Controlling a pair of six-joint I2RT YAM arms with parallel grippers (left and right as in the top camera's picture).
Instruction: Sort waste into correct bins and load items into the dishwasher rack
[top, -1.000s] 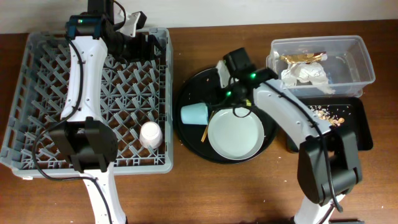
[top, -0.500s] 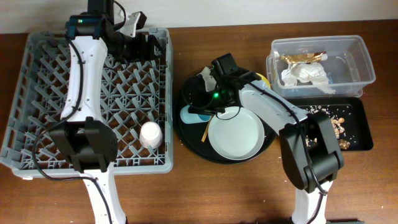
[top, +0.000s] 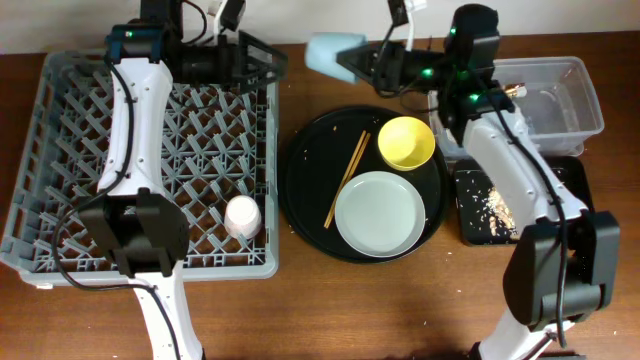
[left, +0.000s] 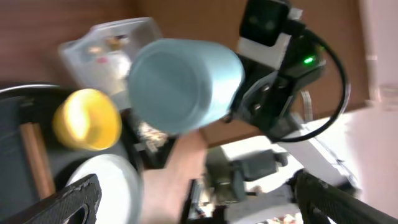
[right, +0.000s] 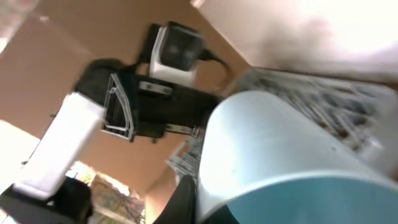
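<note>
Your right tool (top: 354, 60) is clamped on the light-blue cup (top: 328, 54), holding it on its side in the air above the desk (top: 330, 310), between the dishwasher rack (top: 60, 150) and the clear tub (top: 560, 95). The cup's closed base points toward the left tool (top: 268, 62), whose 2 fingers are spread wide and hold nothing. That tool sits over the rack's far right corner, close to the cup but not touching it. In the left wrist view the cup (left: 183, 84) fills the middle of the frame, with the right tool behind it.

The white cup (top: 241, 215) stands among the pegs near the rack's right edge. On the round black tray (top: 305, 170) lie the chopsticks (top: 346, 178), the yellow bowl (top: 406, 142) and the plate (top: 380, 214). The bowl and plate sit just beside each other. The black rectangular tray (top: 575, 200) holds scattered crumbs (top: 490, 205) and sits just in front of the tub.
</note>
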